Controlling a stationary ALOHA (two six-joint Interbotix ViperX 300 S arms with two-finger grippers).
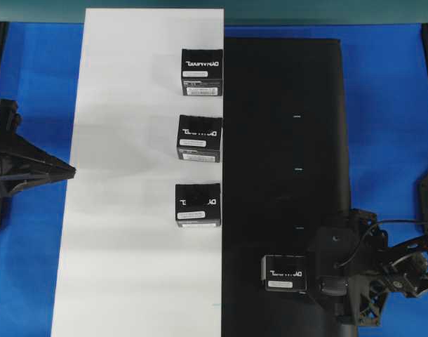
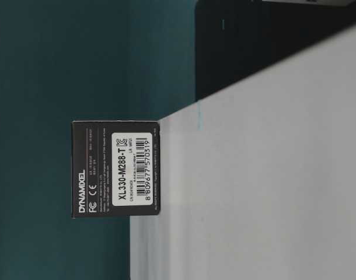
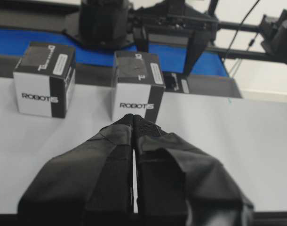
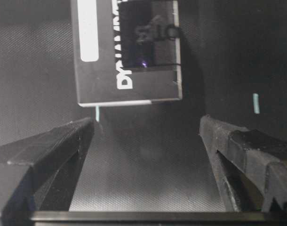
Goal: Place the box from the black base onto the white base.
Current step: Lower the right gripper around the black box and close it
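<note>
Sitting near the bottom of the overhead view, the small black cuboid carton with white lettering and a white label strip (image 1: pixel 284 273) rests on the big matte black rectangular sheet (image 1: pixel 284 140), close to its near edge; the right gripper (image 1: pixel 325 284) is just beside it on the right, jaws spread wide with nothing between them, and in the right wrist view the carton (image 4: pixel 127 52) lies just ahead of the two dark fingers (image 4: pixel 49 155), apart from both. Over on the left, the left gripper (image 3: pixel 134 123) has its padded tips pressed together, empty, hovering over the large plain white rectangular sheet (image 1: pixel 130 210); that sheet butts right up against the black one. Going further back, three more matching black cartons (image 1: pixel 198 204) stand in a row along the white sheet's right edge; blue tabletop (image 1: pixel 389 105) all around.
</note>
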